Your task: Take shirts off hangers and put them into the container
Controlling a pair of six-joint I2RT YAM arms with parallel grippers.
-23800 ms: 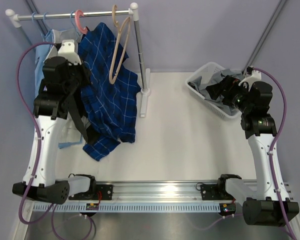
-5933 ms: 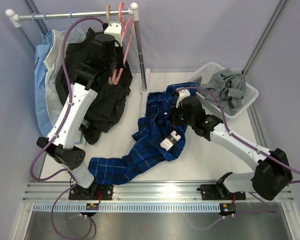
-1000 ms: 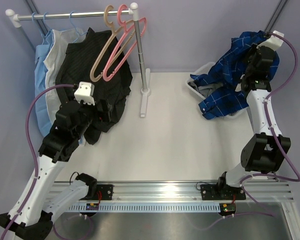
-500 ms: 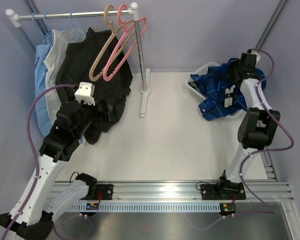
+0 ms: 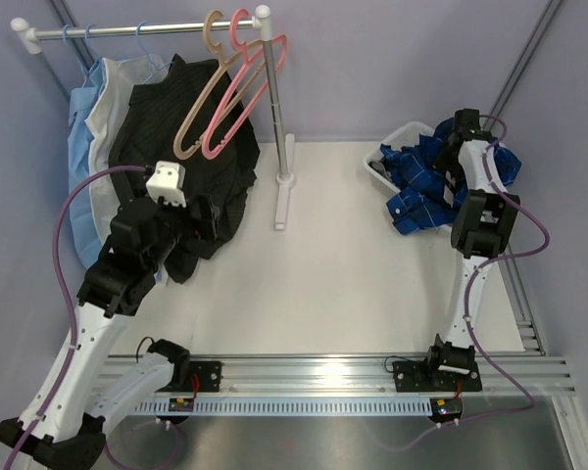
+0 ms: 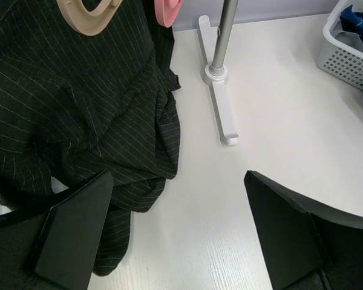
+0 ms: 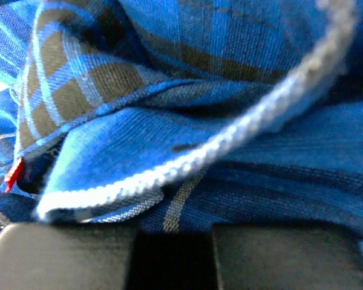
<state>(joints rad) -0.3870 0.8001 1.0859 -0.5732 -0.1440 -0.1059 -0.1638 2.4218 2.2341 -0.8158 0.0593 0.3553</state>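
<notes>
The dark blue plaid shirt point(image 5: 421, 186) lies heaped in the white container point(image 5: 377, 166) and spills over its near rim. My right gripper point(image 5: 461, 132) is pushed down into that heap. In the right wrist view plaid cloth point(image 7: 187, 121) fills the frame and runs into the narrow gap of the right gripper point(image 7: 169, 232). I can make out a bit of the grey shirt under it in the container. The tan hanger point(image 5: 201, 98) and pink hanger point(image 5: 237, 93) hang bare on the rail. My left gripper point(image 5: 204, 217) point(image 6: 178, 181) stands wide open and empty, high over the table.
A black pinstriped shirt point(image 5: 176, 137) point(image 6: 78, 103) hangs beside my left gripper, its hem on the table. Light blue and white shirts point(image 5: 88, 147) hang at the far left. The rack's pole point(image 5: 271, 98) and foot point(image 6: 221, 115) stand mid-table. The container's corner point(image 6: 345, 60) shows.
My right arm has come down from high above the container, lowering the plaid shirt into it. The left arm has moved down and opened its gripper.
</notes>
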